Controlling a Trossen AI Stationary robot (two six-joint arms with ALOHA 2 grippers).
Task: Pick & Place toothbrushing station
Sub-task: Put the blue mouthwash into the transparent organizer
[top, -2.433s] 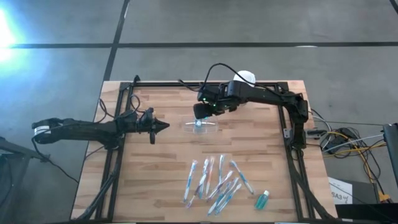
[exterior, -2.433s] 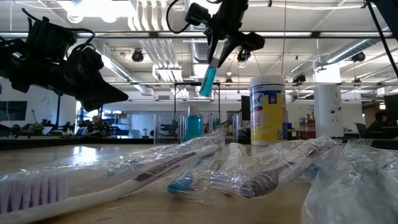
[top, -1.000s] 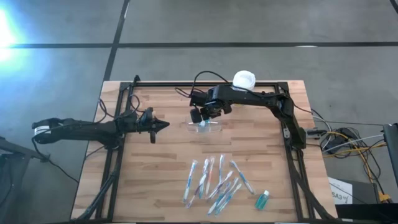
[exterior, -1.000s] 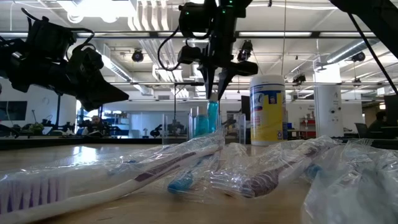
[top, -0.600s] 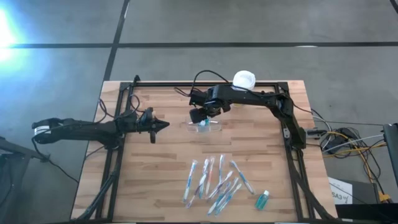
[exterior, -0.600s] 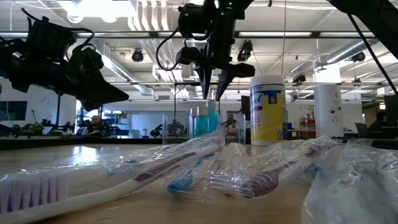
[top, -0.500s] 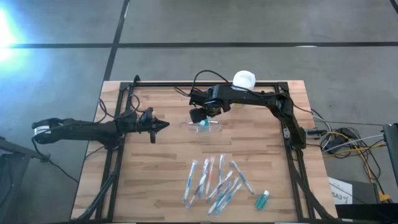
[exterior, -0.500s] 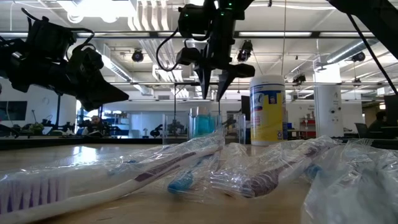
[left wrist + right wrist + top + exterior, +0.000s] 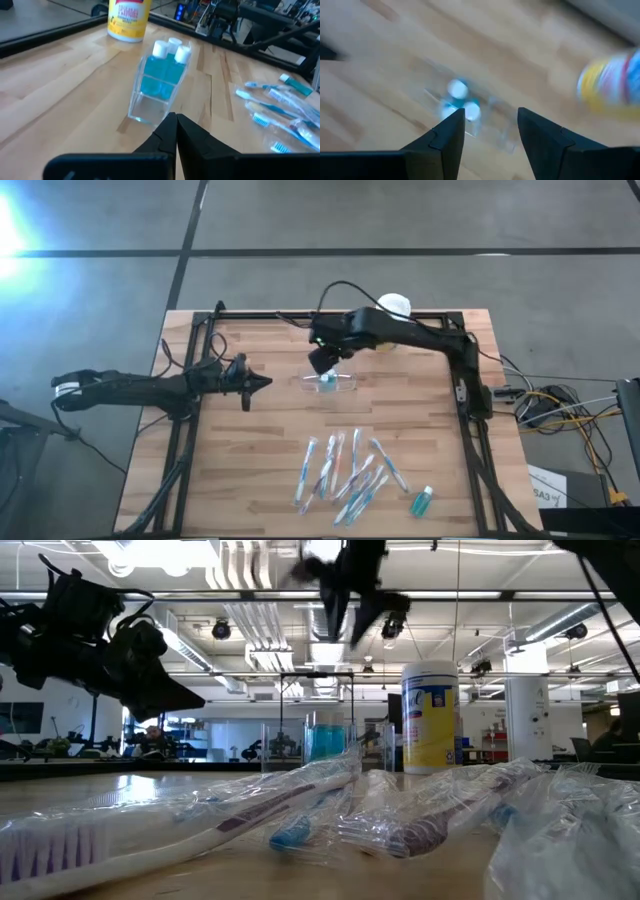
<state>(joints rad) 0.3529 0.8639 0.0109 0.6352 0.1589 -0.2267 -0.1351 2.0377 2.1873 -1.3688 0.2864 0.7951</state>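
The toothbrushing station, a small colourless see-through plastic holder, stands upright on the wooden counter near its middle, toward the far half. From above its long axis runs left to right across the counter; its open top faces straight up. In the left wrist view the holder reads as a narrow rectangular trough, and three small blue bottles with white caps stand upright inside it, side by side, caps above the rim.

The right gripper hangs above the holder's far edge, clear of it, with its two dark fingers spread apart and nothing between them; through the gap the bottle caps and the clear holder show below. In the low view this gripper is well above the holder.

The left gripper waits over the left part of the counter, pointing toward the holder, its fingers pressed together and empty.

A yellow-and-blue canister with a white lid stands at the far edge. Wrapped toothbrushes in clear film lie scattered on the near half, and another small blue bottle lies beside them.
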